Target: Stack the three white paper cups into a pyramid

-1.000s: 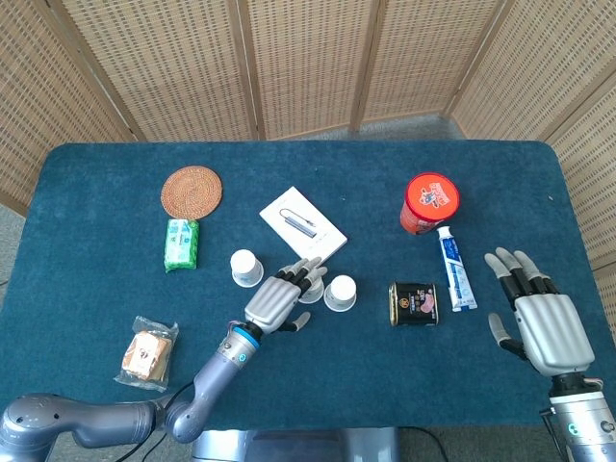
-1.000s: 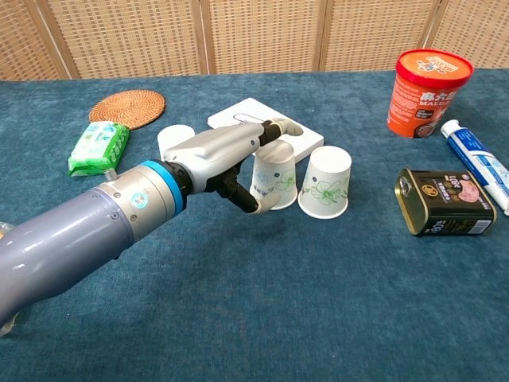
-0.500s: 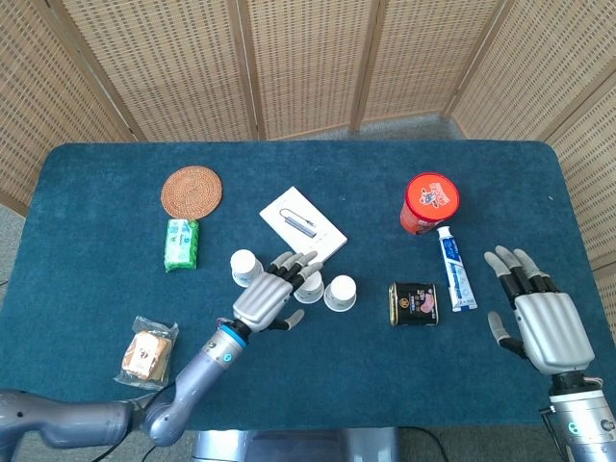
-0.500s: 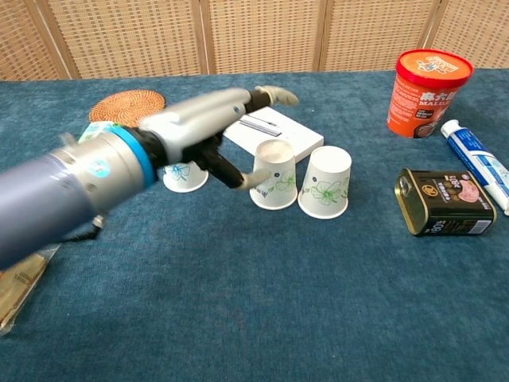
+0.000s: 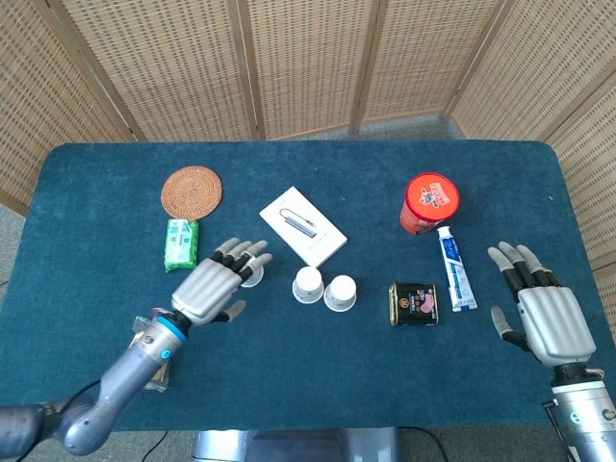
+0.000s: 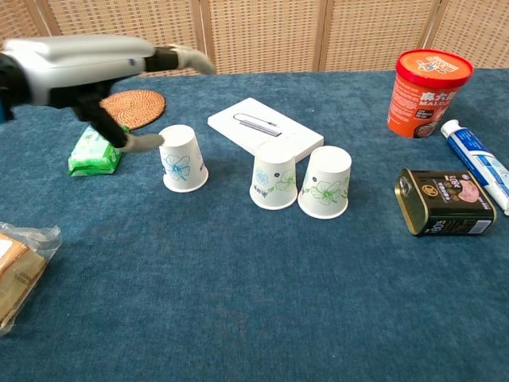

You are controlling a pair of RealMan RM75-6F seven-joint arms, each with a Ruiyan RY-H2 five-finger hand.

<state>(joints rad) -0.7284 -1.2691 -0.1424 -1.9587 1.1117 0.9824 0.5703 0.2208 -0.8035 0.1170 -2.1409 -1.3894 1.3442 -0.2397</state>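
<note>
Three white paper cups with flower prints stand upside down on the blue table. Two of them point(image 6: 273, 175) point(image 6: 324, 181) sit side by side in the middle, seen from above as cup point(image 5: 308, 284) and cup point(image 5: 339, 293). The third cup point(image 6: 181, 159) stands apart to their left and is half hidden under fingers in the head view point(image 5: 253, 276). My left hand point(image 5: 214, 287) point(image 6: 79, 68) hovers open over that cup, fingers spread, thumb tip close beside its left wall. My right hand point(image 5: 544, 322) hovers open at the table's right front, far from the cups.
Behind the cups lies a white flat box point(image 5: 303, 226) point(image 6: 265, 131). To the right are a red tub point(image 6: 428, 82), a toothpaste tube point(image 6: 477, 159) and a dark tin point(image 6: 444, 201). On the left are a woven coaster point(image 6: 127, 107), a green packet point(image 5: 181, 243) and a snack bag point(image 6: 20, 270).
My left hand has drawn away from the middle cup and swung left to the lone left cup. The two paired cups stay put. The right hand has barely moved.
</note>
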